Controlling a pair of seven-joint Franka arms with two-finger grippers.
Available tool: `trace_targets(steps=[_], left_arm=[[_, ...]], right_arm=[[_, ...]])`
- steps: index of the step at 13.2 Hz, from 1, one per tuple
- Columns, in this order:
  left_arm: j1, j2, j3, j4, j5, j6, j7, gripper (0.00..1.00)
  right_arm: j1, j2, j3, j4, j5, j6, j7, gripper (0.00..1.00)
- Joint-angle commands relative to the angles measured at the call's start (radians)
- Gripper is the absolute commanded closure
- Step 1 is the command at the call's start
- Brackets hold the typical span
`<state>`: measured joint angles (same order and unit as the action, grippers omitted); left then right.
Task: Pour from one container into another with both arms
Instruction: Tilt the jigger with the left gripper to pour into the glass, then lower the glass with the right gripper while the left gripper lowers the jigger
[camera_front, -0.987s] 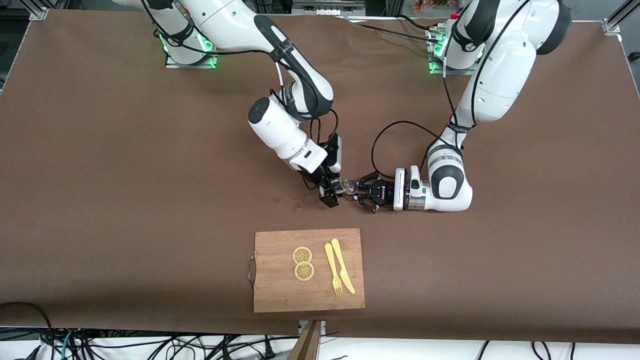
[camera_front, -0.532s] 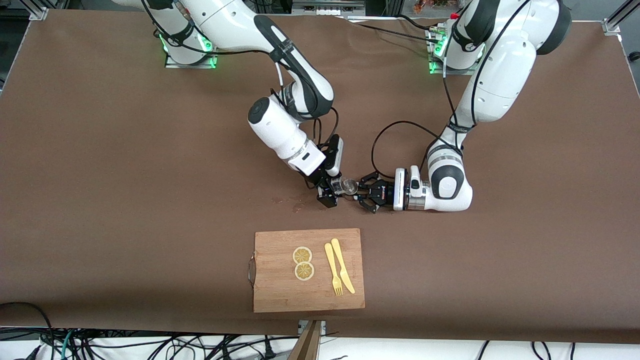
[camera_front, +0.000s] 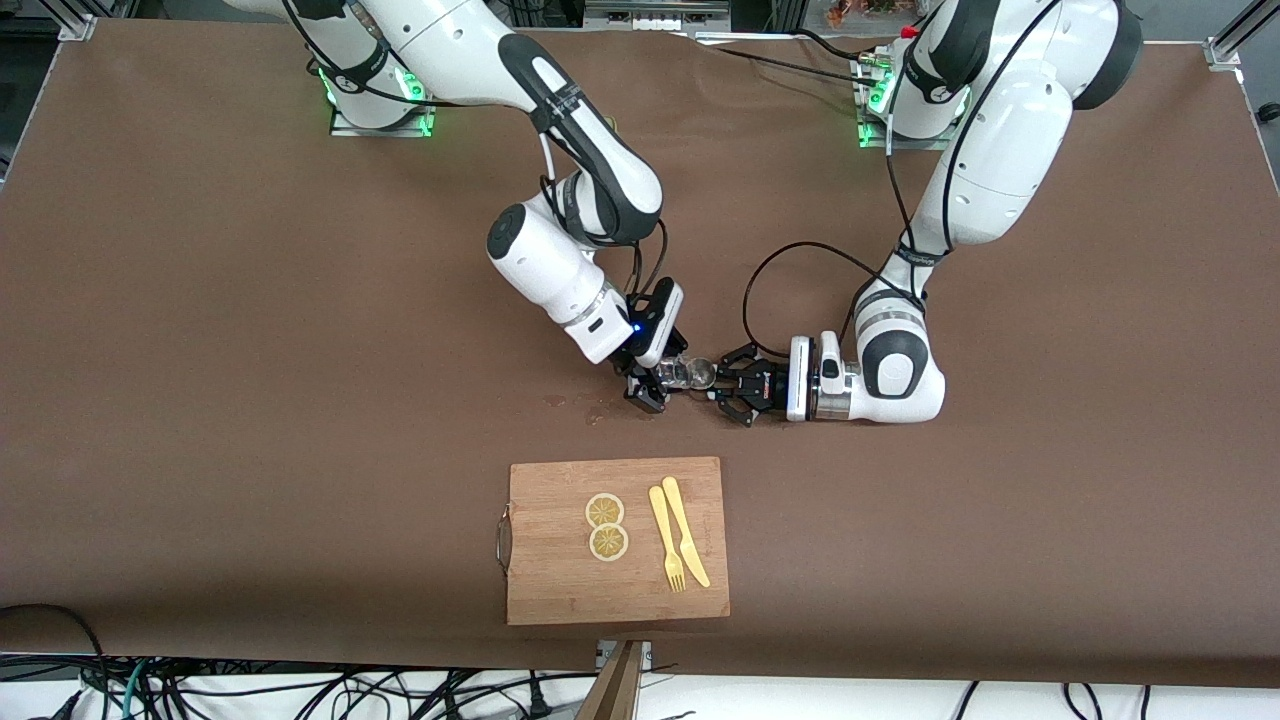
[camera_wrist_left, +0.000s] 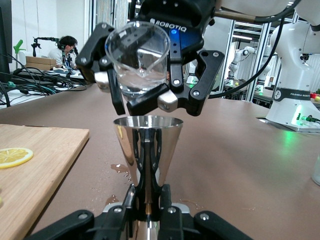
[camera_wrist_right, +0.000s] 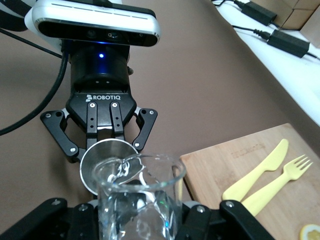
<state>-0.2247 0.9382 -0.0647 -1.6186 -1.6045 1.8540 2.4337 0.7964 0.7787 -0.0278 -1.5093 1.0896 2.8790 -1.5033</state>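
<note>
1. Glass beaker (camera_wrist_left: 138, 55), clamped in the right hand (camera_front: 660, 378), has tipped back toward upright from a second ago as the right wrist rolled; its spout now hangs just over the jigger (camera_wrist_left: 148, 150), so I judge the pour is just ending.
2. Left hand (camera_front: 722, 390) is clamped on the steel jigger's waist, holding it upright just under the right hand.
3. Beaker holds a little clear water, pooled toward the spout; the jigger's inside is hidden.
4. Wet spots (camera_front: 580, 405) mark the desk (camera_front: 250, 400) near the jigger.
</note>
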Motion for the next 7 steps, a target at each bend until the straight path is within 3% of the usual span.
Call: trace_targets(steps=[1,5,7], left_arm=[[-0.007,0.007,-0.004,0.014,-0.031,0.019,0.028,1.00],[-0.007,0.005,-0.004,0.014,-0.028,0.016,0.030,1.00],[0.008,-0.002,-0.003,0.014,-0.023,0.010,0.036,1.00]], right_arm=[[-0.054,-0.029,0.008,-0.002,0.023,-0.096,0.003,0.97],[-0.146,-0.055,0.008,0.006,0.023,-0.254,-0.023,0.97],[-0.203,-0.074,0.008,0.006,0.076,-0.369,-0.107,0.97]])
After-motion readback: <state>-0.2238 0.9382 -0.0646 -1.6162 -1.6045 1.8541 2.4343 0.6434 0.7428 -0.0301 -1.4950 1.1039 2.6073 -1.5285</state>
